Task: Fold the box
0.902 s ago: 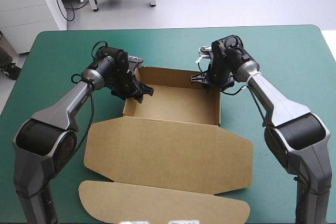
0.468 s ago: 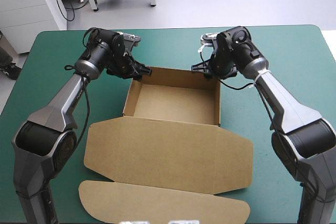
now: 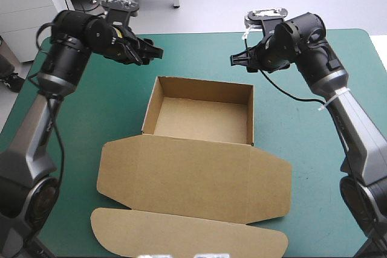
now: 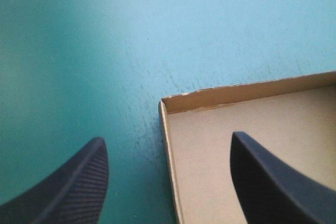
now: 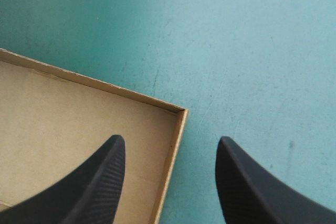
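The brown box (image 3: pixel 199 119) stands mid-table as an open tray with its walls raised. Its lid (image 3: pixel 193 179) lies flat toward the near edge, ending in a rounded flap (image 3: pixel 187 234). My left gripper (image 3: pixel 151 52) hovers open above and beyond the tray's far left corner, touching nothing. My right gripper (image 3: pixel 237 60) hovers open beyond the far right corner. In the left wrist view the box (image 4: pixel 252 129) shows its corner under the open left gripper (image 4: pixel 167 137). In the right wrist view the box (image 5: pixel 63 108) has its corner under the open right gripper (image 5: pixel 170 138).
Bare teal-green cover (image 3: pixel 72 119) runs along both sides of the tray and between it and the table's far edge (image 3: pixel 199 33). The lid and flap take up most of the near half of the table.
Both grippers have risen from the tray's far corners and drawn back toward the table's far edge, the arms swinging outward. The box has stayed where it was.
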You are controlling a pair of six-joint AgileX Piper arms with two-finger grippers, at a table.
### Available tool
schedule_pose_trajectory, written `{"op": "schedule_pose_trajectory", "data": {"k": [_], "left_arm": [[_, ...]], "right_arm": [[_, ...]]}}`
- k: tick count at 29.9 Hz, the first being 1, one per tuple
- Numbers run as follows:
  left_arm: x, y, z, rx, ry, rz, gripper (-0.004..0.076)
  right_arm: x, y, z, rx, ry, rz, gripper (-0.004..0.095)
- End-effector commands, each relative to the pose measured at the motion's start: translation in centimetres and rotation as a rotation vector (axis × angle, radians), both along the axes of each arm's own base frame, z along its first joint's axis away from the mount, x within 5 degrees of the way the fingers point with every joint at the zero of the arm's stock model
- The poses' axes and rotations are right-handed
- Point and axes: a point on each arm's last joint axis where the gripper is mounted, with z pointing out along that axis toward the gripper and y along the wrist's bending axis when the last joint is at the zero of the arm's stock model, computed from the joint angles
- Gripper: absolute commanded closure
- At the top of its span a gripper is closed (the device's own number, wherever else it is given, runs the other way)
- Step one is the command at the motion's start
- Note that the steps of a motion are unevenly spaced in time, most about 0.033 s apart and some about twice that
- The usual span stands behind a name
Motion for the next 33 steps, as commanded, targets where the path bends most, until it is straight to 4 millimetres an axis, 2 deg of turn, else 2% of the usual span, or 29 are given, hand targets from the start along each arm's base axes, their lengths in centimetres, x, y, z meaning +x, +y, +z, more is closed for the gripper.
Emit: {"op": "schedule_pose_trajectory", "data": {"k": [1,6,8,11,13,14,18,25,33], "left_arm": [[-5.5,2.2,5.7,-0.032,-0.131,0.01,0.0291],[-10.7,5.5,9.5,0.022,-0.293,0.083,0.0399],[-13.0,6.9,10.7,0.04,-0.352,0.112,0.0473],[-15.9,8.2,11.4,0.044,-0.397,0.129,0.0617],[-17.5,8.8,11.2,0.049,-0.4,0.124,0.0724],[-18.0,9.0,10.9,0.063,-0.396,0.113,0.0728],[-20.2,9.8,8.5,0.098,-0.344,0.095,0.0731],[-22.4,10.6,2.0,0.158,-0.192,0.072,0.0731],[-25.3,11.6,-4.8,0.195,-0.074,0.049,0.0731]], "right_arm": [[-2.3,-1.2,3.6,0.025,-0.097,-0.003,0.0419],[-2.5,-1.2,3.4,0.042,-0.084,-0.021,0.0417],[-2.4,-1.2,2.8,0.04,-0.061,-0.031,0.0418],[-2.2,-1.1,1.2,0.018,-0.011,-0.033,0.0418],[-2.1,-1.0,0.0,0.005,0.03,-0.033,0.0419],[-2.0,-1.0,-0.5,0.005,0.046,-0.042,0.0419],[-1.6,-0.7,-2.3,0.024,0.116,-0.096,0.0419],[-0.4,0.6,-4.6,0.062,0.205,-0.08,0.042],[1.6,1.5,-8.6,0.02,0.304,-0.086,0.0419]]}}
